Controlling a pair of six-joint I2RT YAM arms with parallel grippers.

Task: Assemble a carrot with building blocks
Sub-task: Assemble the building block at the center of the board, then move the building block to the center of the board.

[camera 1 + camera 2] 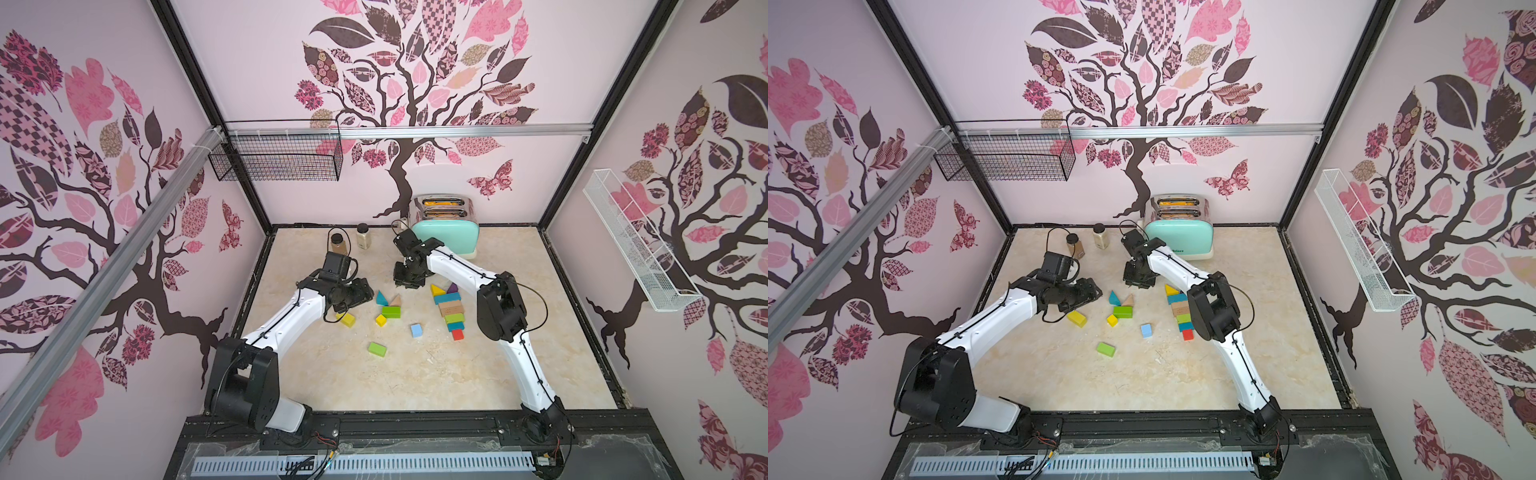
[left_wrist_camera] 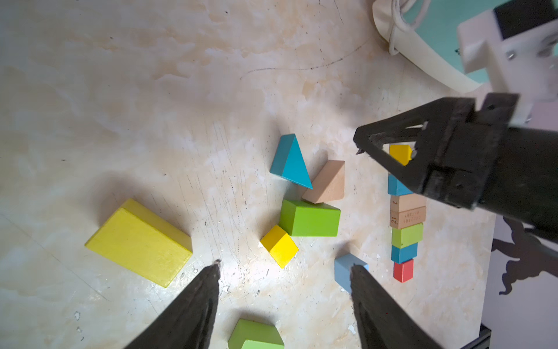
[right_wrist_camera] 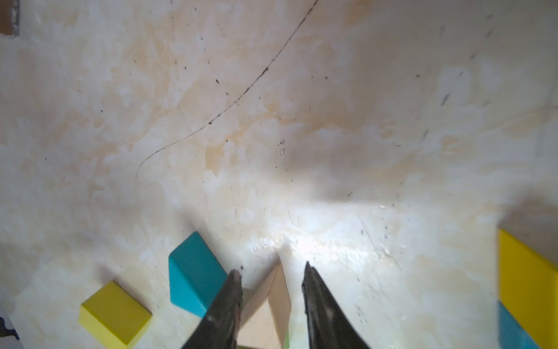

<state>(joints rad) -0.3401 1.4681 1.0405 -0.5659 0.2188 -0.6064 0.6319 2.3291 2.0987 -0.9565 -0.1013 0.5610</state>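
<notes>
In both top views the desk [image 1: 415,374] is a pale marble-look surface w/ many scratches. It is closed on three sides by pink walls [image 1: 540,174] printed w/ dark trees and pink leaves. A black wire basket [image 1: 276,160] hangs on the back wall and a white wire shelf [image 1: 636,241] on the right wall. At the back of the desk stand a mint toaster [image 1: 446,239], w/ sth. orange-yellow in its two slots, and two jars [image 1: 363,237], one filled brown, one pale beige.

The building blocks [image 1: 391,311] lie mid-desk. Some are loose between the arms. To the right is a row of blocks [image 1: 451,309] touching each other, from a yellow wedge [image 1: 436,289] and purple wedge [image 1: 453,287] at the far end to a red cube [image 1: 457,334] at the near end. The left hand [image 1: 357,299] hangs near the yellow block [image 1: 348,319]. The right hand [image 1: 407,282] hangs just behind the tan wedge [image 1: 396,300].

Left wrist view: the left hand [image 2: 285,264] is wide open and holds nothing. Ahead of it lie the yellow block, the yellow cube [image 2: 279,246] and the green block [image 2: 309,217]. The teal wedge [image 2: 290,163] touches the tan wedge, which rests against the green block. The light blue cube [image 2: 344,269] is just beside one finger. The right hand is in the air near the row's far end.

Right wrist view, a bit blurred: the right hand [image 3: 271,269] has its fingers apart by a rather narrow gap and grips nothing. The tan wedge lies on the desk and shows between them, w/ the teal wedge beside it.
</notes>
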